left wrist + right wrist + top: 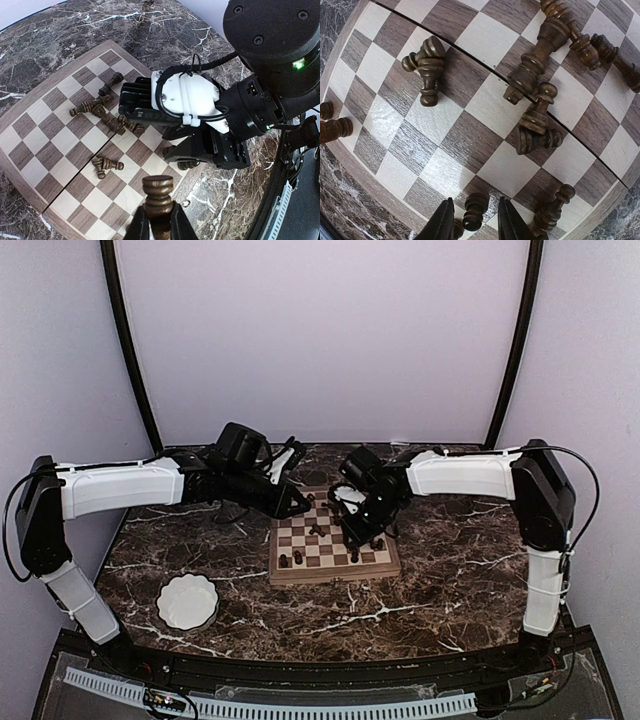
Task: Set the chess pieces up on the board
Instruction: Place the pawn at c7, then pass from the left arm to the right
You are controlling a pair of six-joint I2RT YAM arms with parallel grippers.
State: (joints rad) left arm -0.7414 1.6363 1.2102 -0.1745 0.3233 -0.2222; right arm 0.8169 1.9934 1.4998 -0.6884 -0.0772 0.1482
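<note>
From above, the board [330,574] lies in the middle of the table [450,580]; a white bowl [188,601] sits near the table's front left corner; both arms lean over the board.

In the left wrist view, the left gripper [158,206] pinches one upright chess piece [157,185] high above the board; fallen pieces [102,112] lie mid-board.

In the right wrist view, the right gripper [475,200] is spread a little; a standing piece [474,211] is between its fingers, near the board's edge.
</note>
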